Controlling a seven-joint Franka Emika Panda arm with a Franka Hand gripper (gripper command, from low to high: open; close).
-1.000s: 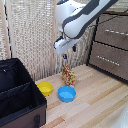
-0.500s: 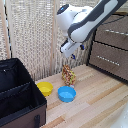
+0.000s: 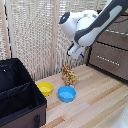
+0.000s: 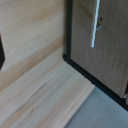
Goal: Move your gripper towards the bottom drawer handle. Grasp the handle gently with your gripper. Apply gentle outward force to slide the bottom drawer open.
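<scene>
My tool (image 3: 76,51) hangs high, well apart from the bottom drawer (image 3: 110,61), so its handle (image 4: 95,24) is only a thin bar in my wrist view for lining up. My tool's fingers are parted.

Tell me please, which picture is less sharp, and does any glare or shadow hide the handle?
Exterior view: soft and coarse, with the gripper blurred, its fingers still distinguishable; the handle shows only as a faint pale line. Wrist view: also soft, yet the handle reads clearly as a bright bar on the bottom drawer; no glare or shadow hides it.
</scene>
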